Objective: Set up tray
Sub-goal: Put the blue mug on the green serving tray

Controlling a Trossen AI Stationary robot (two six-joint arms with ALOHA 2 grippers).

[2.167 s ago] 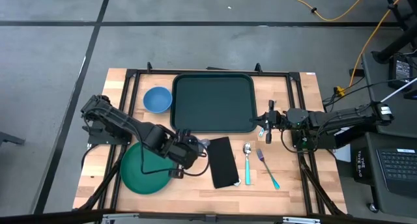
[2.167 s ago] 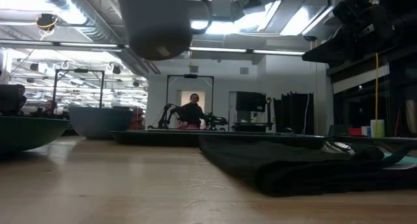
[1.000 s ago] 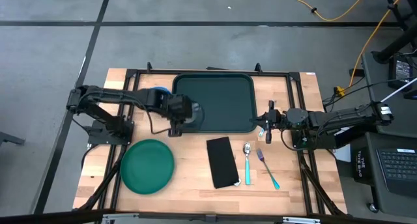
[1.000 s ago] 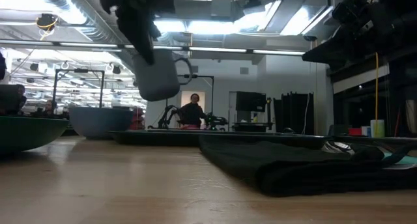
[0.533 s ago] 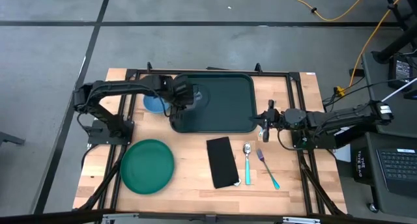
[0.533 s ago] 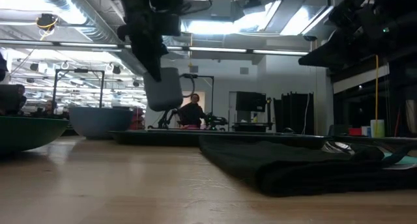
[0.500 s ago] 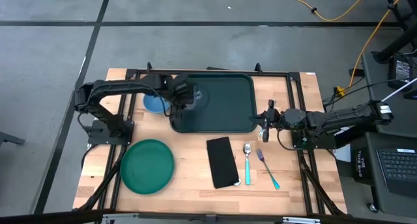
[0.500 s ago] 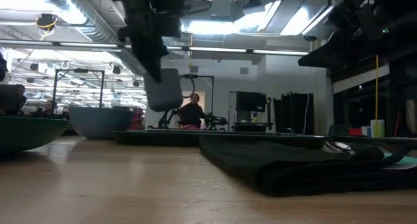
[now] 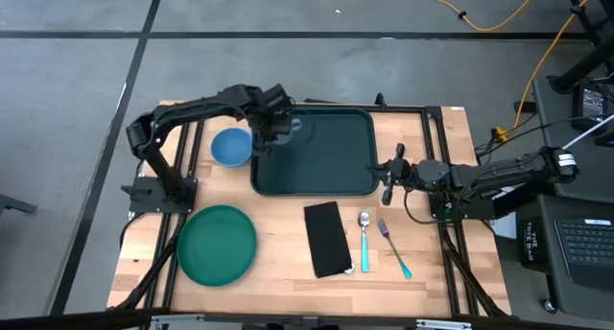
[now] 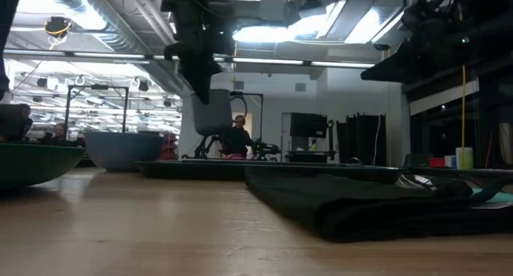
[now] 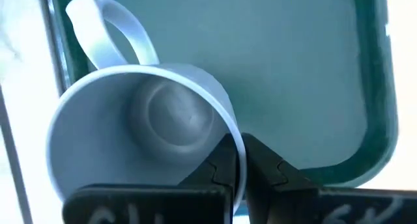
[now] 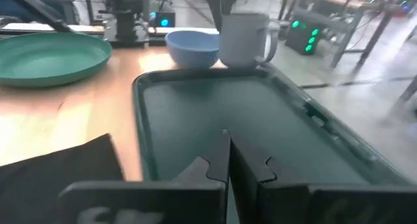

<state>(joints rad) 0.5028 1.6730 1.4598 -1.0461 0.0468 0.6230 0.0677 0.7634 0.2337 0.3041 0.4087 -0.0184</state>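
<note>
Now farther along: left gripper, clamped on mug, above tray corner.

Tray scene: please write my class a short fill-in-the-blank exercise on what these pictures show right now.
1. The left claw is shut on the rim of a white ____.
2. The mug hangs over the tray's far-____ corner.
3. The bowl beside the tray is ____ in colour.
4. The napkin lies between the plate and the ____.

Missing words: mug; left; blue; spoon
</note>
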